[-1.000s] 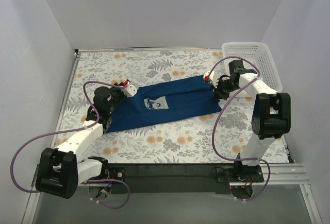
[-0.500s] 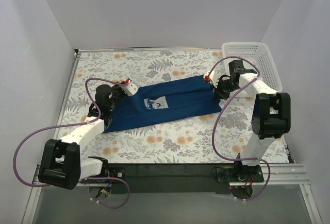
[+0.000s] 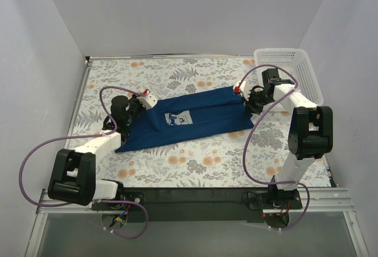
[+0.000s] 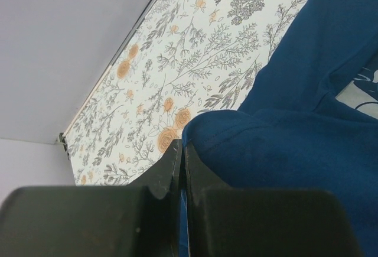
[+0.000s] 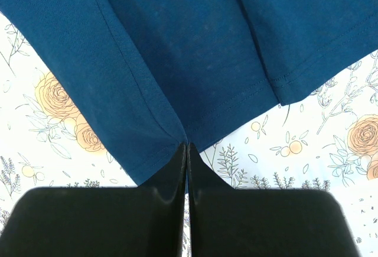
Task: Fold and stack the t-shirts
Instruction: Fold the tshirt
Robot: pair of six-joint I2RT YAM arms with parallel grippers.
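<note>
Left gripper (image 4: 181,153): fingers pressed together, pinching the left end of the navy t-shirt (image 3: 198,117). Right gripper (image 5: 187,150): fingers pressed together, pinching a hem fold at its far right corner. The navy t-shirt spans between them on the floral table cover (image 3: 195,162), mouse print (image 3: 179,117) upward. White basket (image 3: 293,68) stands far right, apart from it

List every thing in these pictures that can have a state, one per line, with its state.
t-shirt: folded into a long strip, print facing up, held at both ends.
left gripper: shut on the t-shirt's left end.
right gripper: shut on the t-shirt's right end.
basket: upright, apart from the t-shirt.
</note>
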